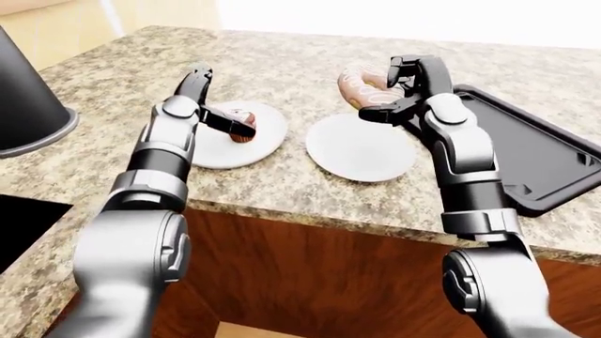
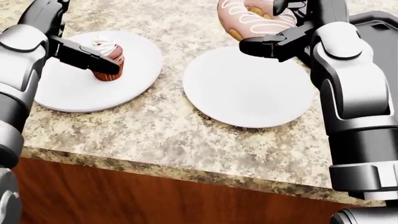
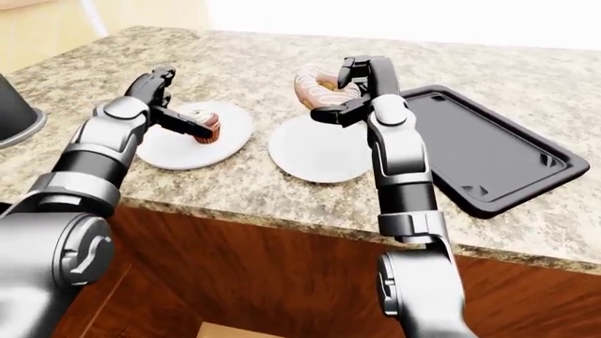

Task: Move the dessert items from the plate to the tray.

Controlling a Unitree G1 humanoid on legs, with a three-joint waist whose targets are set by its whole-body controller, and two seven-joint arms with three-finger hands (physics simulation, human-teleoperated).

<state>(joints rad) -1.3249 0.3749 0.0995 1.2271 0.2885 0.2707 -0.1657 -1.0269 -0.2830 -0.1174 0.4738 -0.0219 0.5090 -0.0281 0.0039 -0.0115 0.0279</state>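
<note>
The donut (image 2: pixel 252 18) is lifted off the bench, clenched in the right hand (image 2: pixel 280 28) above the far rim of the bare plate (image 2: pixel 248 88). The cupcake (image 2: pixel 107 58) stands on the other plate (image 2: pixel 68 93), the left hand (image 2: pixel 80 53) open beside it. Only the eye views show the whole black tray (image 3: pixel 479 151), lying beyond the right arm toward the bench's right end, its floor bare. A dark vessel (image 1: pixel 23 105) stands at the bench's left end.
</note>
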